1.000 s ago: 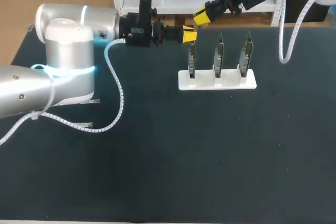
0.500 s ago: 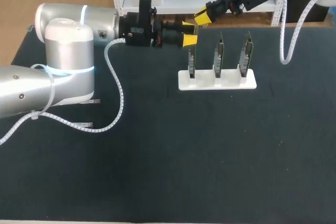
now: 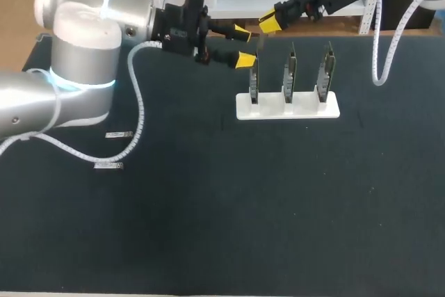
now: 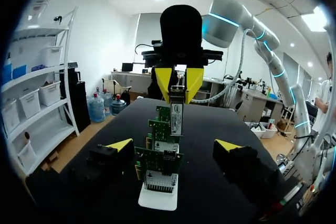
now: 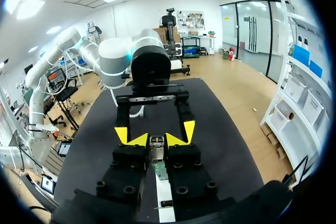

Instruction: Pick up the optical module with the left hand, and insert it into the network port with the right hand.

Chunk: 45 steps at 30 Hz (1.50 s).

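Note:
The optical module (image 3: 260, 45), a thin silver bar, hangs from my right gripper (image 3: 268, 23), which is shut on its upper end above the left end of the board rack. In the right wrist view the module (image 5: 156, 147) sits between the yellow fingertips (image 5: 137, 139). My left gripper (image 3: 243, 45) stands open just left of the module, one finger on each side and neither touching it. In the left wrist view the module (image 4: 176, 113) hangs ahead of the wide-apart fingertips (image 4: 119, 144). Three green network boards (image 3: 288, 74) stand upright in a white holder (image 3: 287, 108).
The left arm's white spiral cable (image 3: 135, 119) loops down onto the dark table left of the holder. From the left wrist the boards (image 4: 157, 158) stand in a row, one behind another, directly under the module.
My left gripper has opened and let go of the module, which stays in the right gripper. The left arm's body has shifted slightly left and up.

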Tool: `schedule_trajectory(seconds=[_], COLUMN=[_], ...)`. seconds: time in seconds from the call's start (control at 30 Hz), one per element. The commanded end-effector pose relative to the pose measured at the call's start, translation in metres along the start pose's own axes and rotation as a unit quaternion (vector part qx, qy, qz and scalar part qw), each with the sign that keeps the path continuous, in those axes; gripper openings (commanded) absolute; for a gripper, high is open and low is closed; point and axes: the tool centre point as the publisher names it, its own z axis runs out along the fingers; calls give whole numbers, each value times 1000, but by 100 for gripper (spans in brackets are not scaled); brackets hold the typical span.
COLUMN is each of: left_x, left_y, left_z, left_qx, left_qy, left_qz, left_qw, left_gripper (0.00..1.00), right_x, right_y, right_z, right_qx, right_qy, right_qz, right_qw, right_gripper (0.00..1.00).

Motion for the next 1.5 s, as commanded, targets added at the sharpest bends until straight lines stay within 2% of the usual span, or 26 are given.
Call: schedule_trajectory(seconds=[0.03,0.27,0.5,1.5], left_x=[-1,14,26,40], left_y=[-3,7,10,10], left_z=[-8,-8,-7,-1], left_qx=[-2,-9,-4,13], left_qy=[54,107,135,165], left_qz=[9,16,19,24], left_qw=[999,994,991,986], left_gripper=[100,100,100,100], right_x=[1,1,2,2], right_y=[3,3,2,4], right_z=[-1,-1,-3,-3], right_qx=[2,3,7,14], right_qy=[0,-4,-2,1], right_qz=[-1,1,3,2], right_qw=[1000,1000,1000,1000], right_gripper=[0,0,0,0])
